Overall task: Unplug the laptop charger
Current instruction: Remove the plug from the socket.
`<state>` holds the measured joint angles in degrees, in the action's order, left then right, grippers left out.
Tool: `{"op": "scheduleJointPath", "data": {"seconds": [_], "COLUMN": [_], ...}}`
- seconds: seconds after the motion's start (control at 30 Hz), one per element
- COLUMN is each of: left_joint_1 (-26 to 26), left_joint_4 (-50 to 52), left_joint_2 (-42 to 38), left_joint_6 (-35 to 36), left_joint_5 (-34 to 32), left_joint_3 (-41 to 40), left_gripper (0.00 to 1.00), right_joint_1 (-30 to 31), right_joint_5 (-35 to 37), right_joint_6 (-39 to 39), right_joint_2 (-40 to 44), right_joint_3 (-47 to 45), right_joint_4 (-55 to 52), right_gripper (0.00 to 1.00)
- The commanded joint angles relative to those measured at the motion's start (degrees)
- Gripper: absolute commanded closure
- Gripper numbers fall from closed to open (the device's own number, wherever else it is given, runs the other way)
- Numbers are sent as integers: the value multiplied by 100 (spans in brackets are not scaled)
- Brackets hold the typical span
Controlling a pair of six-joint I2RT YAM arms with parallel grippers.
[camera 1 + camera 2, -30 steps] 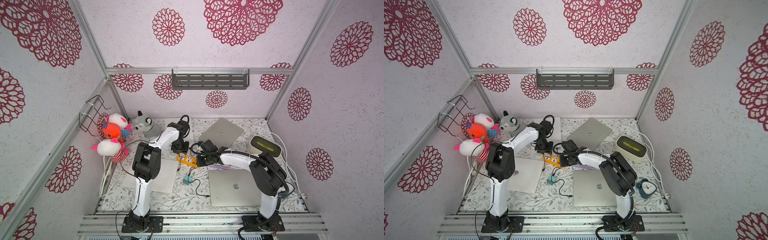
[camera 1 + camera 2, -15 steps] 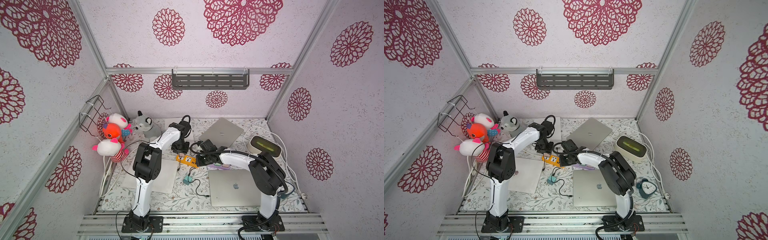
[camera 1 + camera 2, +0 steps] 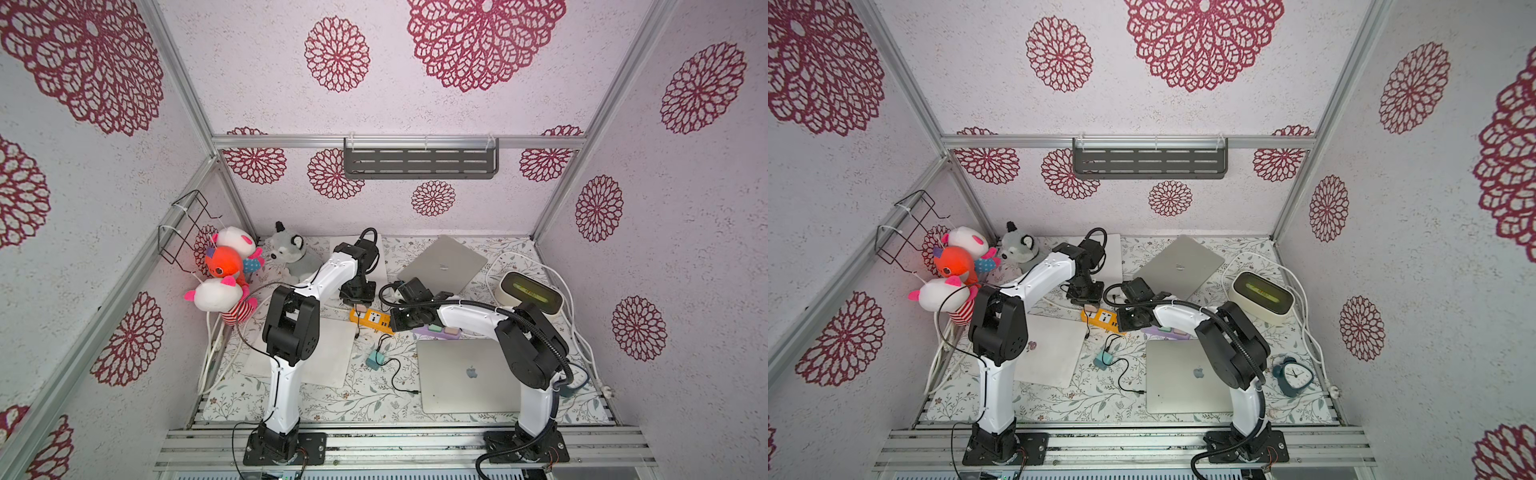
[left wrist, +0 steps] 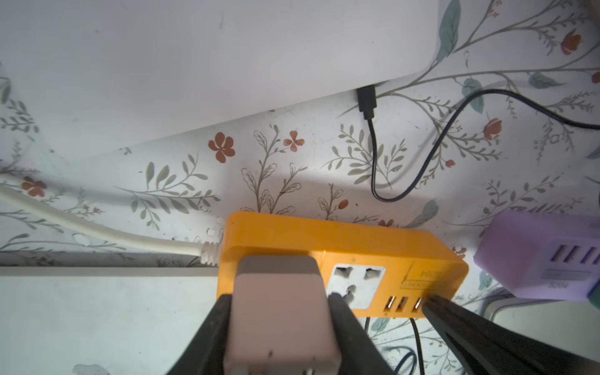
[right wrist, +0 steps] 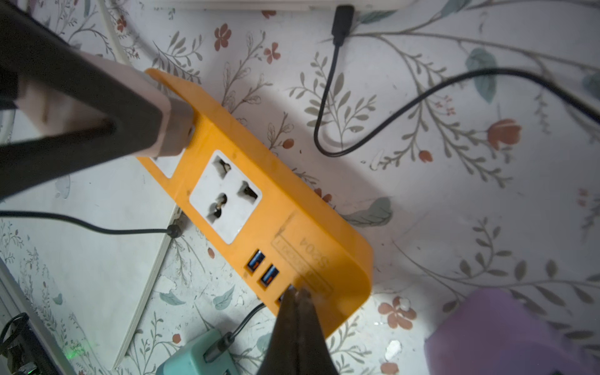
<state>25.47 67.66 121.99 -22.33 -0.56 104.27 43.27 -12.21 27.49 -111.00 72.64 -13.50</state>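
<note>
Charger (image 4: 276, 292) stood upright in orange power strip (image 3: 370, 320) lying 10-to-4 o'clock in a top view; left gripper (image 4: 279, 308) clamped charger; right gripper (image 5: 297, 293) closed.

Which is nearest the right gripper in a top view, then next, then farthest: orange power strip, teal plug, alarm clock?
1. The orange power strip: touching, under the tips of the shut right gripper.
2. The teal plug: just in front, toward the robot's base.
3. The alarm clock: far out on the robot's right.
</note>
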Motion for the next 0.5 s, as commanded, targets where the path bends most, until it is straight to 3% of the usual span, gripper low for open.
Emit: {"op": "scheduleJointPath", "data": {"seconds": [0.0,0.47], "left_joint_1": [265,476], "left_joint_4": [159,161], "left_joint_2": [8,56], "left_joint_6": [-76,-74], "left_joint_5": [225,-253], "left_joint_3": [273,133], "left_gripper": [73,73], "right_joint_1": [110,112], "right_joint_5": [82,68], "right_joint_6": [-49,-32], "right_joint_2": [-730,-743], "right_joint_3": [-374,-358], "right_joint_4": [-944,-960], "right_gripper": [95,95]}}
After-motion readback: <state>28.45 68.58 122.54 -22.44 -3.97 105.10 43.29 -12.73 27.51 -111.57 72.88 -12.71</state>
